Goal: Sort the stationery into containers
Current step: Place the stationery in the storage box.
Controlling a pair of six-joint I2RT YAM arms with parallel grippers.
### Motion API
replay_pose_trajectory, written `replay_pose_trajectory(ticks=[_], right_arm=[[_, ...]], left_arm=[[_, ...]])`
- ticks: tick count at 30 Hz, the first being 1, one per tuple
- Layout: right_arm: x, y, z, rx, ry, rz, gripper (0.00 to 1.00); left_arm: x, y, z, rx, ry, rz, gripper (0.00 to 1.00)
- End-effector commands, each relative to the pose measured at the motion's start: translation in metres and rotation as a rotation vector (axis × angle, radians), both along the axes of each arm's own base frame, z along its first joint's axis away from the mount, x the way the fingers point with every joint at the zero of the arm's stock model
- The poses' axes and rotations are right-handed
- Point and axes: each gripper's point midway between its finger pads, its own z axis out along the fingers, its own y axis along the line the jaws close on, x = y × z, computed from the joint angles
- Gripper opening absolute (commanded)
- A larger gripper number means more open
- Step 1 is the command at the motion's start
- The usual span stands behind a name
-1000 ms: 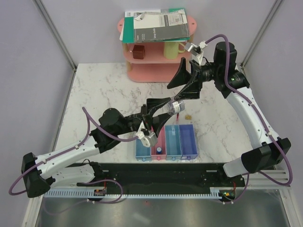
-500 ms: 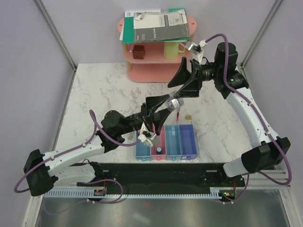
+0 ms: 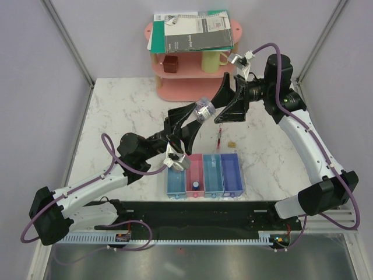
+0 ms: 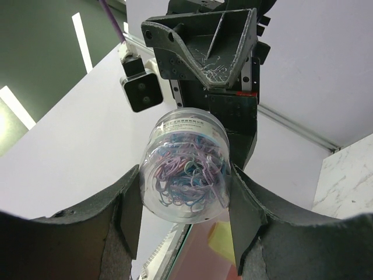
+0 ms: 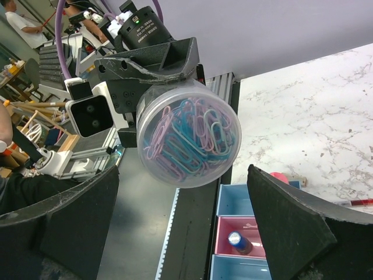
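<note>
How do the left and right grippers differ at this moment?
The left gripper is closed on a clear jar of paper clips, pads against its sides; the right gripper stands wide open and holds nothing. The left gripper points away from the bases; the right gripper points left and back toward them, facing the jar's end. Both hang above the table, tips close together.

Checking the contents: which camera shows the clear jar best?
Right wrist: the clear jar faces the lens, coloured paper clips plain. Left wrist shows it gripped by the left end effector; top external, tiny.
</note>
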Motion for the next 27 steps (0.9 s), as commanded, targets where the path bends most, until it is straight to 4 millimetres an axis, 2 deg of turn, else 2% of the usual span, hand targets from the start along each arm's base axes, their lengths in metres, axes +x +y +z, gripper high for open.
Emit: replay_pose_trajectory(ticks=[1,13,17,19,22,23,25,26,27], right_arm=[[-0.011,-0.003,0.021,0.028,-0.083,0.048,0.98],[-0.008,0.004,0.023,0.032,-0.093,0.067,0.98],[-0.009,0.008,0.024,0.033,-0.094,0.079,0.95],[-0.011,0.010,0.025,0.035,-0.100,0.090,0.89],[-0.011,0.012,0.027,0.036,-0.103,0.094,0.66],[-0.011,0.012,0.028,0.037,-0.106,0.094,0.55],[-0.011,0.012,0.030,0.038,-0.110,0.094,0.47],[-0.012,0.011,0.031,0.039,-0.112,0.094,0.36],[-0.013,0.011,0.033,0.041,-0.117,0.094,0.31]], left_arm=[[-0.013,0.008,0.024,-0.062,-0.059,-0.030,0.02],[-0.016,0.002,0.018,-0.048,-0.032,-0.072,0.02],[-0.015,0.000,0.018,-0.050,-0.031,-0.077,0.02],[-0.015,0.000,0.017,-0.049,-0.029,-0.078,0.02],[-0.015,-0.001,0.016,-0.046,-0.027,-0.081,0.02],[-0.014,-0.001,0.014,-0.044,-0.022,-0.078,0.02],[-0.013,-0.001,0.009,-0.034,-0.010,-0.074,0.02],[-0.012,0.000,0.005,-0.029,-0.006,-0.065,0.02],[-0.011,-0.001,0.001,-0.021,-0.001,-0.062,0.02]])
